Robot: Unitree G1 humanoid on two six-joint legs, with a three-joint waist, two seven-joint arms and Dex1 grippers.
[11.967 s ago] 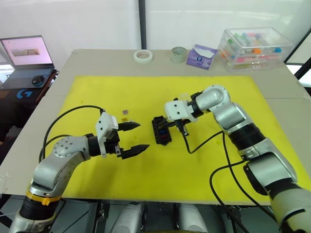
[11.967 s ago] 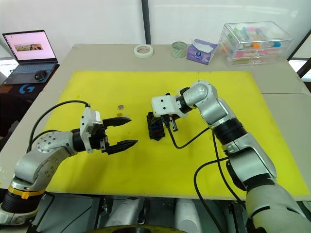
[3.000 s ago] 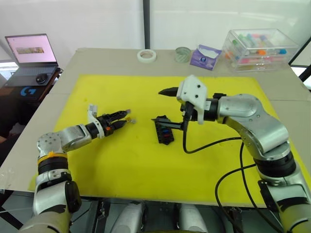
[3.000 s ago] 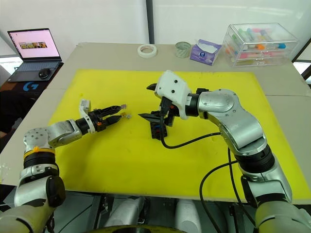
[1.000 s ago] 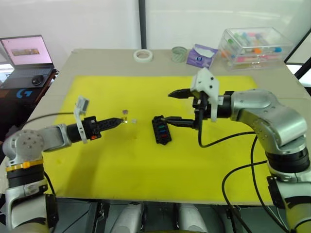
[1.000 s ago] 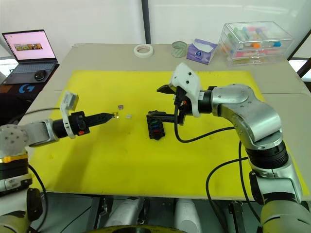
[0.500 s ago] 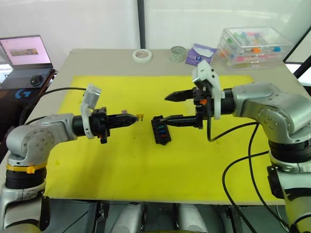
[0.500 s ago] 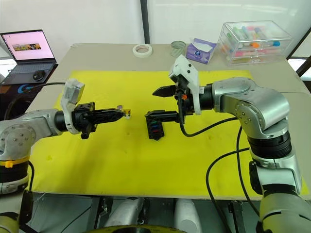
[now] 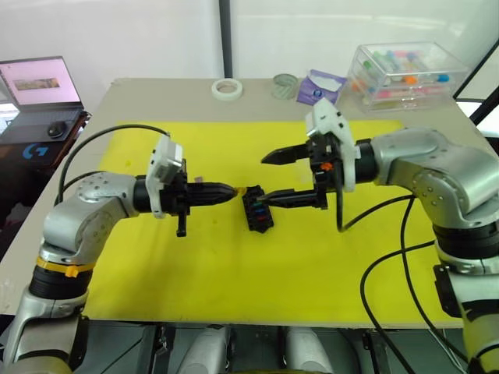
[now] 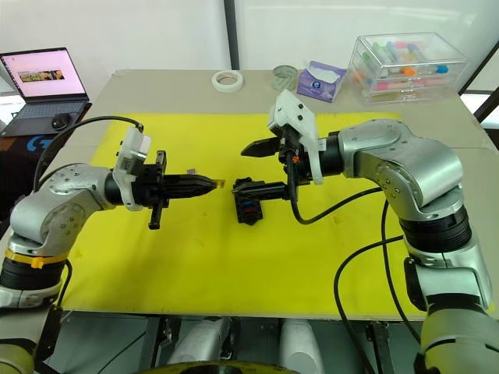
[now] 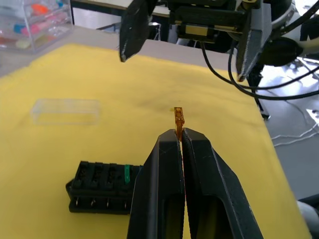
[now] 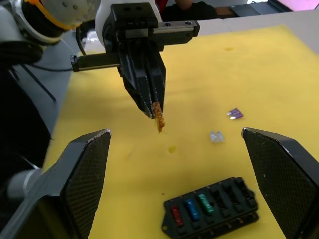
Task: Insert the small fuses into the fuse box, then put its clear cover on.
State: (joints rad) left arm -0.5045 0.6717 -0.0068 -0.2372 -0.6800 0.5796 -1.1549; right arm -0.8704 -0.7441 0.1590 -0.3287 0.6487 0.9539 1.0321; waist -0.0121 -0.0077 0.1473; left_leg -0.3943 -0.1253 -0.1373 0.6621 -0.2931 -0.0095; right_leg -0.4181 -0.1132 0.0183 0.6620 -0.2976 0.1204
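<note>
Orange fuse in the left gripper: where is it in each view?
Left eye: orange fuse at the left gripper tips, beside the fuse box.
Right eye, same spot.
Left wrist: between its fingertips.
Right wrist: above the mat.
Shared landmark: the fuse box.

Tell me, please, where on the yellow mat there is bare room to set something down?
The yellow mat is bare along its near edge, below both arms. It is crowded around the black fuse box, where the left gripper and right gripper meet.
</note>
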